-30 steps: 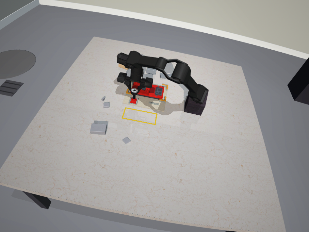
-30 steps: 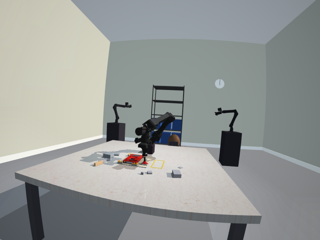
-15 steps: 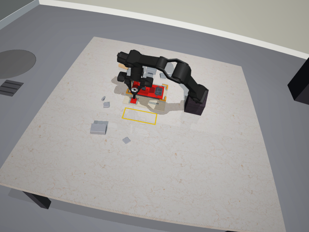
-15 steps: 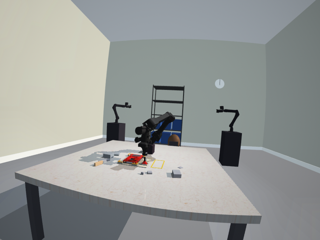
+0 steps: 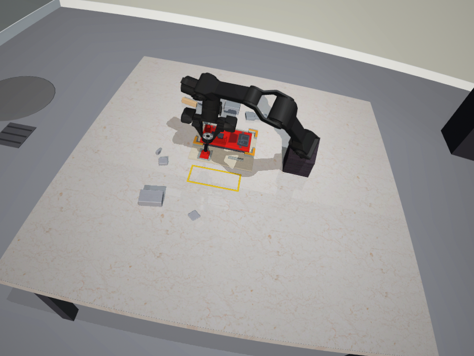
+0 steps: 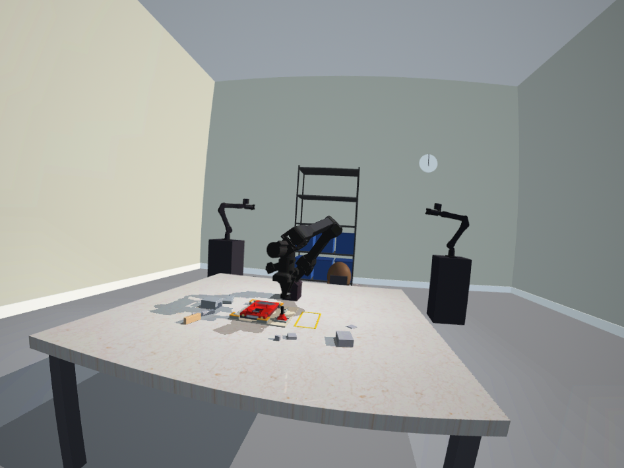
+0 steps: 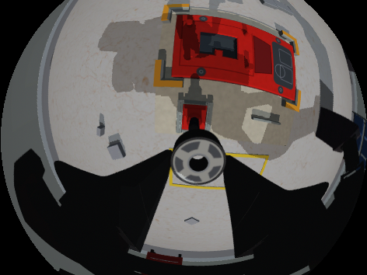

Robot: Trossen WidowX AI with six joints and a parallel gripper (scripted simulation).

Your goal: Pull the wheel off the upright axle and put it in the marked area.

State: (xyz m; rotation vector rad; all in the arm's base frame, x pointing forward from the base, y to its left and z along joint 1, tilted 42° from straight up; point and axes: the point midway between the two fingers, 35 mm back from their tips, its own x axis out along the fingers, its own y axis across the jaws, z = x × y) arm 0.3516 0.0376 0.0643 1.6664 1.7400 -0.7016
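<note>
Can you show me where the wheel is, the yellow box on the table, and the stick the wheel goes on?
wheel (image 7: 198, 162): wrist view, on its grey spoked face, beside the hub hole.
yellow box (image 5: 213, 187): top view, on the near yellow line.
axle (image 5: 206, 147): top view, on the dark upright post above its red base.

Matt marble-veined table (image 5: 267, 248); metallic-grey wheel (image 7: 198, 161); wooden block (image 5: 188, 101).

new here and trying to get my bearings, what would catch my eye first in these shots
The bright red board near the table's middle stands out first, under the black arm. Next is the gripper, shut on a grey wheel that it holds above the upright axle on its small red base. Just in front lies the yellow-outlined marked area.
</note>
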